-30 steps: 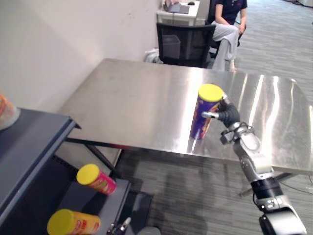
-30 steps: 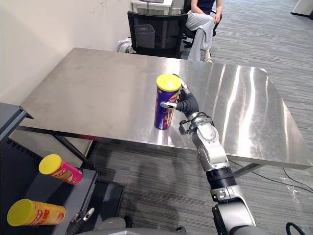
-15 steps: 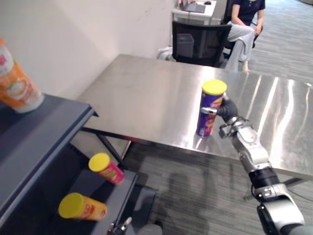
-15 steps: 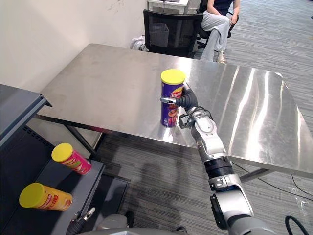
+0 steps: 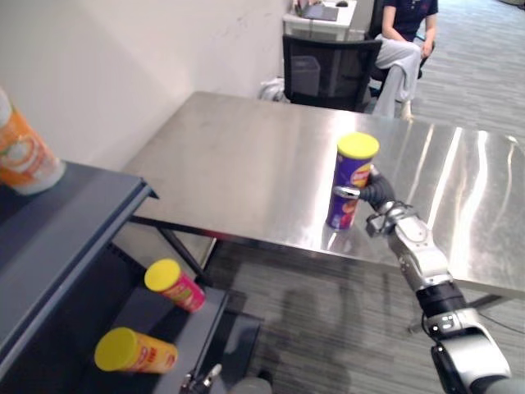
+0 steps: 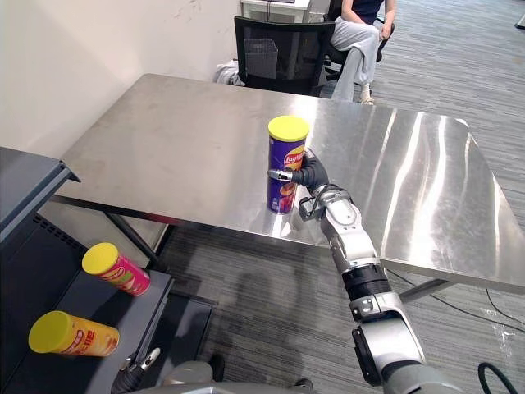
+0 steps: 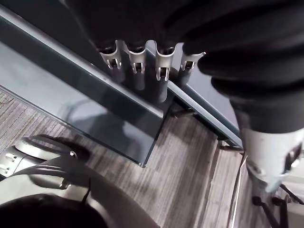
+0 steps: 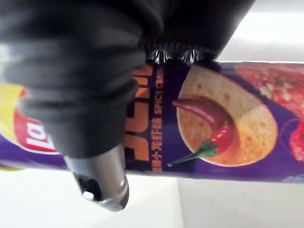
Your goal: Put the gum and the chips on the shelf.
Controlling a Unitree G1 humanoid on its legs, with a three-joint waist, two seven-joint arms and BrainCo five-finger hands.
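The right hand (image 6: 310, 176), fingers curled round the chips can (image 6: 287, 160) near the front edge of the table (image 6: 164, 139), is holding it straighter than a second ago, likely readying the carry to the shelf (image 5: 74, 222); the left hand (image 7: 161, 76) is hanging with straight fingers.

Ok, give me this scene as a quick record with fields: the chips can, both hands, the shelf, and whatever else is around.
chips: purple chips can, upright near the front edge of the steel table, yellow lid on
right hand: fingers and thumb curled round the purple chips can
left hand: low beside the dark shelf, fingers straight, holding nothing
lower shelf level: pink can and orange can, both standing upright
shelf top: orange container
background: black chair, seated person
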